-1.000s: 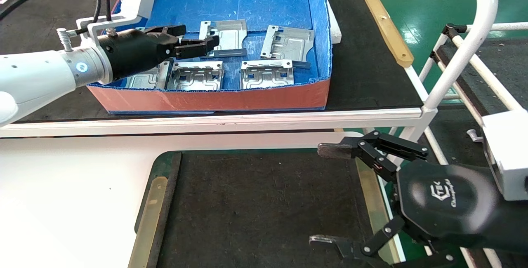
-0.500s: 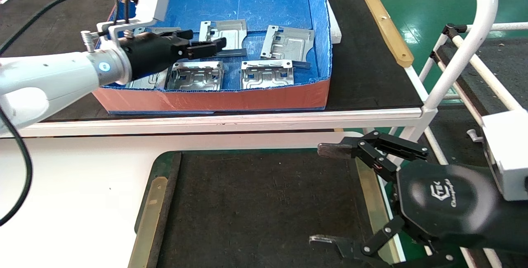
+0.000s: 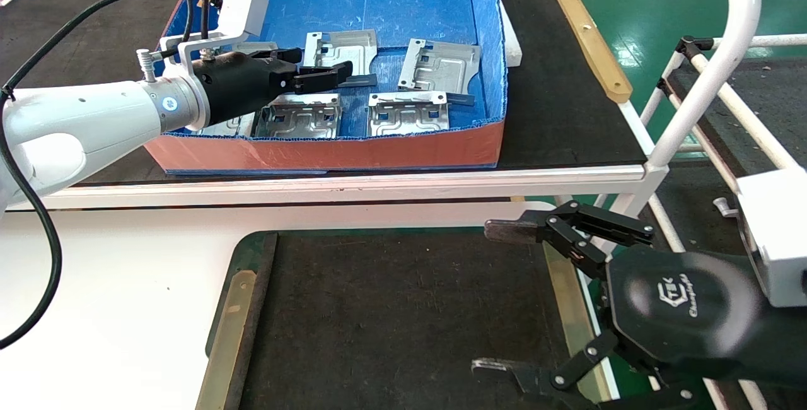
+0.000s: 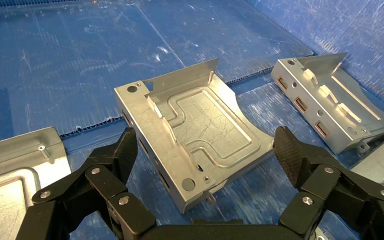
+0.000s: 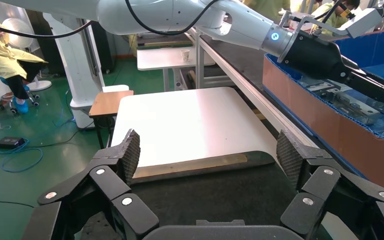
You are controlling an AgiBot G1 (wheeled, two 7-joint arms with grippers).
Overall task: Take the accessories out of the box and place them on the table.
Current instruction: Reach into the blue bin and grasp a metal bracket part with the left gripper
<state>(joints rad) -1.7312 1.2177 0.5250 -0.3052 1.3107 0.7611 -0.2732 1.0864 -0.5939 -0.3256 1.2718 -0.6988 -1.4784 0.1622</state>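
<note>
The left pincer [image 3: 315,69] hangs inside the box [image 3: 328,148], over the back-row accessory [image 3: 340,50] that lies in the middle of the row. In the left wrist view this plate [image 4: 195,137] sits directly between the two spread fingers [image 4: 122,150], with blue floor showing on either side of it; the jaws stand wide apart, gripping nothing and touching nothing that can be seen. Whether the fingertips reach the box floor cannot be told.

Another plate [image 3: 439,67] lies to the right of it in the back row, and one more [image 4: 15,165] lies on its other side, mostly hidden under the arm in the head view. In the front row, near the orange wall, two plates [image 3: 301,117] [image 3: 408,113] lie side by side, and a further one [image 3: 222,125] peeks out beneath the wrist. All rest flat on the blue floor.

The box stands on the far black bench with the white bar edge. The nearer bench [image 3: 391,315], with its black mat and brass strips, carries no plates. The right pincer [image 3: 498,299] hovers at that mat's right edge, jaws wide apart and holding nothing.
</note>
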